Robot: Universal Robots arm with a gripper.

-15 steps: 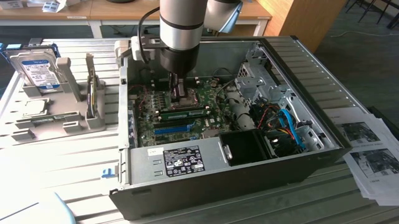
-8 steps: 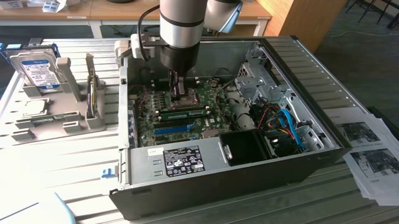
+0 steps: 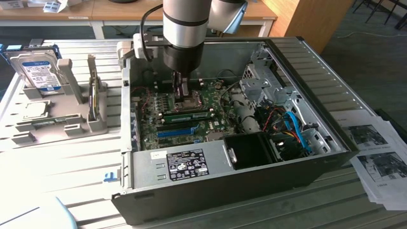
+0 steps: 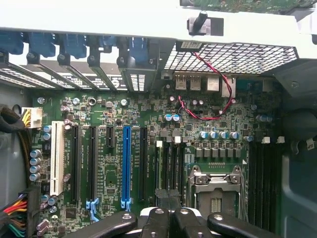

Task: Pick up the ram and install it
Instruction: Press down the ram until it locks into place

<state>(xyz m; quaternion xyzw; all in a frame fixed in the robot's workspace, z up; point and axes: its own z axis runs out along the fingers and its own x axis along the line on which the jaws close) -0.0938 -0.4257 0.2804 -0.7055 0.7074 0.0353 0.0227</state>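
The ram (image 3: 188,115) is a thin green stick lying along the motherboard (image 3: 213,126) inside the open computer case (image 3: 210,164), between the CPU socket (image 3: 190,104) and the long blue slot (image 3: 175,132). My gripper (image 3: 184,100) reaches straight down into the case, and its shut fingers end just above the ram's middle. Whether they touch it I cannot tell. In the wrist view the shut gripper (image 4: 168,198) hangs over the dark memory slots (image 4: 171,163), between the blue slot (image 4: 126,166) and the CPU socket (image 4: 214,191).
On the exterior view's left, a grey holder (image 3: 64,121) carries a silver hard drive (image 3: 39,71) and a CPU chip (image 3: 35,109). Drive cages (image 3: 267,81), cables (image 3: 296,131) and a black fan (image 3: 254,150) crowd the case's right side. Printed sheets (image 3: 375,157) lie to the right.
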